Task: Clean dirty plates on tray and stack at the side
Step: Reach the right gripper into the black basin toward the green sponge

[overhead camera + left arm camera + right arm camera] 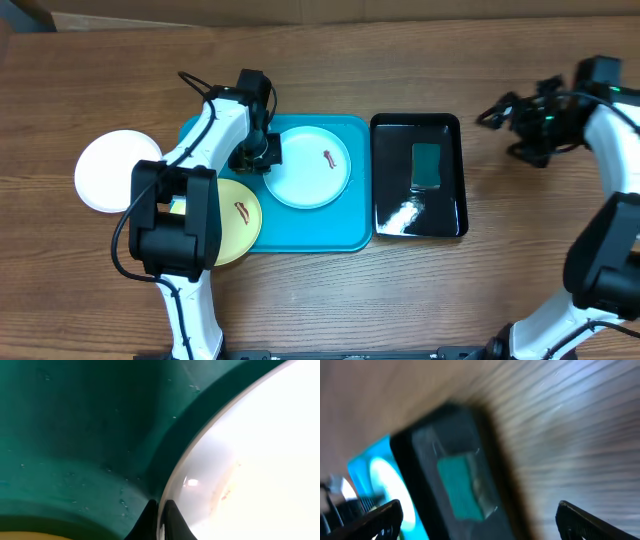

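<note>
The turquoise tray [300, 238] lies left of centre; it fills the left wrist view [75, 435]. On it sit the pale aqua plate [308, 175] with a reddish smear and the yellow-green plate [243, 205], also smeared and partly under my left arm. The white plate [108, 170] lies on the table left of the tray; no smear shows on it. My left gripper [262, 155] is shut on the aqua plate's left rim, as the left wrist view [161, 520] shows, with the plate [260, 460] to its right. My right gripper [500, 115] is open and empty above the table.
A glossy black tray [385, 180] stands right of the turquoise tray and holds a teal sponge [426, 166]. In the right wrist view, the black tray [425, 450] and the sponge [462, 485] lie between the open fingers [480, 520], blurred.
</note>
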You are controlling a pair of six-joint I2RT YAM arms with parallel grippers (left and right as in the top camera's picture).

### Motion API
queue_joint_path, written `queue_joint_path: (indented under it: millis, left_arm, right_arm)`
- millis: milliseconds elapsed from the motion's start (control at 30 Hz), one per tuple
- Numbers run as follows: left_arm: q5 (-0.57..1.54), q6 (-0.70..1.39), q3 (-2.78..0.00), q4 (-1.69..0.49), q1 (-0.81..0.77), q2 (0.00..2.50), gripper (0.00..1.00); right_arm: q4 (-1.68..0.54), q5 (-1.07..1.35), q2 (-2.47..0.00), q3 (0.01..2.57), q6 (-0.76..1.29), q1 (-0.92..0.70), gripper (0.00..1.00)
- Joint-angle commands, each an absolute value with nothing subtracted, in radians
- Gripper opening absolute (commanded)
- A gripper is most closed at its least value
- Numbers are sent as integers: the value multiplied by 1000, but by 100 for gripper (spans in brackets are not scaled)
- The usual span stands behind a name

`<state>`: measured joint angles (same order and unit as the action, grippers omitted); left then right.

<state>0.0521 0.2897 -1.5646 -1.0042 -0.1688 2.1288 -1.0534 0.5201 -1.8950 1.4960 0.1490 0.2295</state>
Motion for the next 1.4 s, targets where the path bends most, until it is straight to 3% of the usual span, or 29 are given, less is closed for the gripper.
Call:
queue_joint_path:
  millis: [0, 133, 400, 933, 1367]
  left_arm:
    - [30, 314, -1554, -1001, -155, 2131, 5]
    - [30, 314, -1554, -1002, -155, 2131, 8]
    - [30, 314, -1554, -1010, -157, 2131, 9]
    - [30, 314, -1554, -1010, -157, 2131, 9]
    - [35, 314, -1554, -1010, -157, 2131, 9]
  right_arm:
    - [-1079, 375, -1864, 1507, 96, 110, 97]
    - [-1091, 167, -1864, 1507, 98, -28, 92]
    - [-1087, -70, -1864, 1456, 177, -208, 91]
    - [-802, -69, -1864, 1281, 183, -225, 86]
    - [-759, -21, -1864, 1249, 183, -230, 83]
